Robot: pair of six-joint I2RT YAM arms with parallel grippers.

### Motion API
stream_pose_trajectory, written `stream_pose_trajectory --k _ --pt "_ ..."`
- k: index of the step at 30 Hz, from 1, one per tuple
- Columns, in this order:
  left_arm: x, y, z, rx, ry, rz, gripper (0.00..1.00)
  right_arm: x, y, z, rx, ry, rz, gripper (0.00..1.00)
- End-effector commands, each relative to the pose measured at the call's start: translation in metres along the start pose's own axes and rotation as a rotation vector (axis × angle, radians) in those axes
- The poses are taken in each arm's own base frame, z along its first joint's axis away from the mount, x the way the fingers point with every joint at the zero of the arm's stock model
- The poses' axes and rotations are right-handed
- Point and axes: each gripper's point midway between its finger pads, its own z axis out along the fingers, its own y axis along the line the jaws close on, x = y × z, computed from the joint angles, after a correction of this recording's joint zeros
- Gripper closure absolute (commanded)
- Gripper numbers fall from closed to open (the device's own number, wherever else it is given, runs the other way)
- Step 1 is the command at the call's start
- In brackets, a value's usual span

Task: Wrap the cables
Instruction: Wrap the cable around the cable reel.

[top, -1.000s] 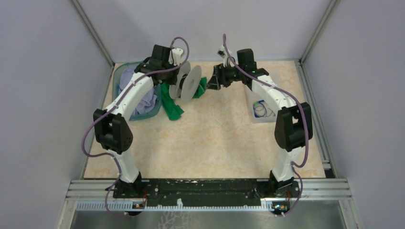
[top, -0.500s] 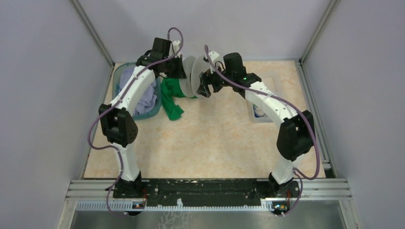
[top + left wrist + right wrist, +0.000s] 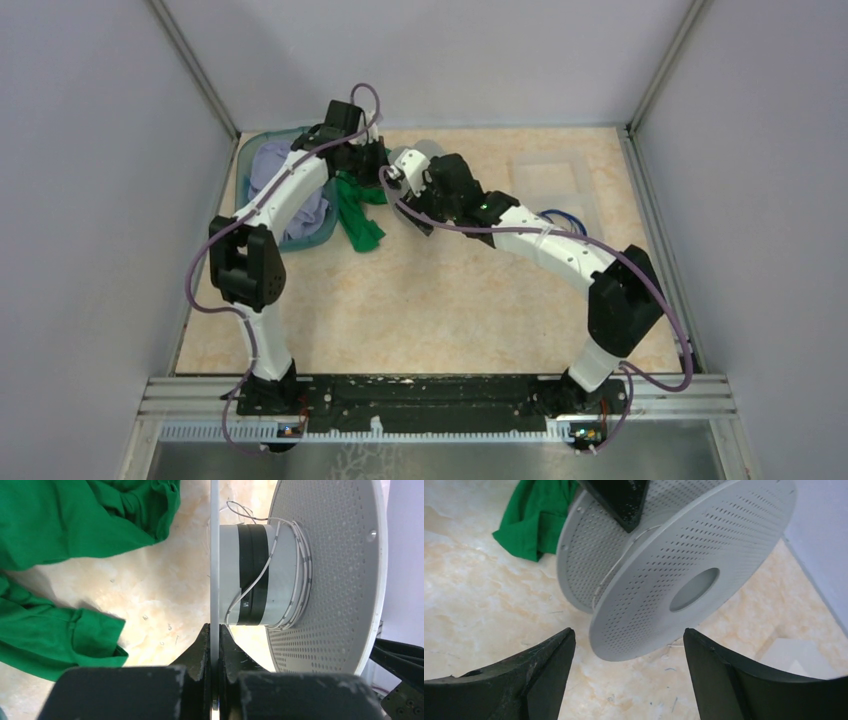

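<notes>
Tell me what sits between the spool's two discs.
Left wrist view: the grey core, black-banded, spans that gap, with the thin white cable strung slantwise across it.

No text, label, brand mark, number or sign can be read in any view.
Round pale-grey perforated plastic spool (image 3: pixel 664 595): the flanges show rows of holes only, no print.
Black band round the spool's core (image 3: pixel 252 575): a small white letter-like mark, too small to read.
White toothed strip on the near rail (image 3: pixel 400 432): tick-like marks, too small to tell whether any are numerals.
</notes>
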Motion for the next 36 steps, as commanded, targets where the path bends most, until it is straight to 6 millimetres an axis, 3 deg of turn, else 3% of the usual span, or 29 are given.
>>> stream_pose_trajectory --k 1,15,20,23,26,28,31,34,36 --pt "-0.022 -0.039 -0.035 0.135 -0.105 -0.014 1.0 -0.018 -0.026 -0.005 0.189 -0.04 -0.069 0.22" --pt "-0.011 -0.041 -0.05 0.182 -0.118 -0.09 1.0 -0.016 -0.027 0.0 0.215 -0.034 -0.055 0.49" --pt "-0.02 -0.033 -0.053 0.136 -0.185 0.003 1.0 -0.016 -0.007 0.001 0.102 -0.055 -0.034 0.38" --pt "-0.027 -0.02 -0.052 0.068 -0.223 0.077 1.0 -0.027 0.015 -0.008 -0.051 -0.103 -0.015 0.27" --pt "-0.034 -0.007 -0.055 -0.002 -0.294 0.162 1.0 -0.042 0.024 -0.027 -0.213 -0.149 0.031 0.19" --pt "-0.042 -0.001 -0.064 -0.046 -0.377 0.248 1.0 -0.054 0.02 -0.043 -0.302 -0.186 0.084 0.17" --pt "-0.05 0.002 -0.084 -0.109 -0.522 0.357 1.0 -0.069 -0.003 -0.061 -0.344 -0.228 0.163 0.16" --pt "-0.053 0.007 -0.109 -0.227 -0.69 0.473 1.0 -0.073 -0.026 -0.067 -0.314 -0.232 0.208 0.17" --pt "-0.051 0.012 -0.113 -0.292 -0.722 0.512 1.0 -0.071 -0.034 -0.066 -0.295 -0.223 0.221 0.17"
